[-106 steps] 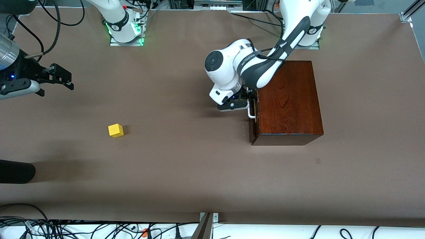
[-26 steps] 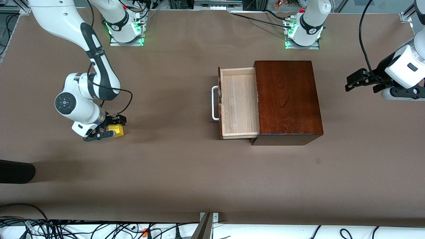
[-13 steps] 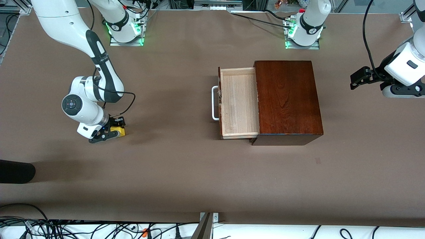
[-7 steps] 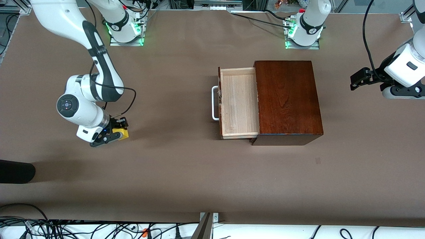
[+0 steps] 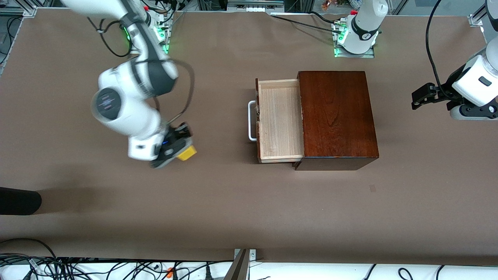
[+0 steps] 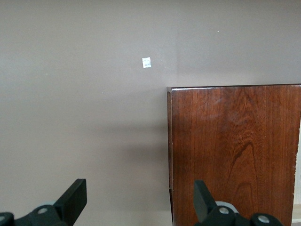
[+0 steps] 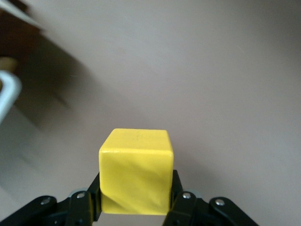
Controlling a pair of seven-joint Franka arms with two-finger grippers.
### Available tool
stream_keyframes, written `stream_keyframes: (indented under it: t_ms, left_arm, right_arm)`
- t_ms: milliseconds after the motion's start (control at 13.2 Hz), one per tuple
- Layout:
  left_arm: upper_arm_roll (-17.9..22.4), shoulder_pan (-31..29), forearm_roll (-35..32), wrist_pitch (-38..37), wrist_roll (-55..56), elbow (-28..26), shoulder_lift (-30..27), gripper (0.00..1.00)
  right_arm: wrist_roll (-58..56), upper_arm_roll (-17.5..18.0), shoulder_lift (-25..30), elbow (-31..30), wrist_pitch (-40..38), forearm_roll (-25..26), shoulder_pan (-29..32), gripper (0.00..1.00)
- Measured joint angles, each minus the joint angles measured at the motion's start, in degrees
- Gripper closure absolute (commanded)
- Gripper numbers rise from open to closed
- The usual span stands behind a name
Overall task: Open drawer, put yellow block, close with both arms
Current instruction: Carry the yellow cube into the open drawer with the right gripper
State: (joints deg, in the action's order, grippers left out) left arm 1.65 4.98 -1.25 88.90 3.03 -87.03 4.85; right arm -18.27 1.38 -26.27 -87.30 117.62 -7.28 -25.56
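My right gripper (image 5: 177,149) is shut on the yellow block (image 5: 186,154) and holds it up over the bare table, between where the block lay and the drawer. In the right wrist view the yellow block (image 7: 136,172) fills the gap between the fingers (image 7: 93,195). The drawer (image 5: 281,120) stands pulled out of the dark reddish-brown box (image 5: 336,116), its pale tray empty and its white handle (image 5: 252,120) toward the right arm's end. My left gripper (image 5: 422,95) waits open over the table beside the box at the left arm's end; its wrist view shows the box (image 6: 235,150) and nothing between the fingers (image 6: 73,202).
A black object (image 5: 19,200) juts in at the table's edge at the right arm's end. Cables (image 5: 78,266) lie along the front edge. A small pale mark (image 5: 372,188) sits on the table nearer the camera than the box.
My right gripper has lifted the yellow block off the table and carried it toward the drawer. The left arm has moved up and aside. The drawer was shut before and is now open.
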Motion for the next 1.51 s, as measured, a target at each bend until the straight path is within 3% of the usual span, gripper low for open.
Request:
stream_keyframes:
  t_ms: [303,606,984,1514]
  left_arm:
    - [-0.1,0.1,0.0,0.0,0.0,0.1,0.1,0.00]
    - [-0.1,0.2,0.0,0.0,0.0,0.1,0.1,0.00]
    - [-0.1,0.2,0.0,0.0,0.0,0.1,0.1,0.00]
    - [-0.1,0.3,0.0,0.0,0.0,0.1,0.9,0.00]
  right_arm:
    - [0.5,0.1,-2.5,7.0,-0.7,5.0,-13.1,0.95]
    - [0.4,0.0,-6.0,13.2,-0.9,7.7,-19.8,0.98]
    - [-4.8,0.0,-10.3,14.4,-0.9,9.7,-25.6,0.98]
    - [-17.1,-0.8,-13.2,14.6,-0.7,11.7,-26.0,0.97]
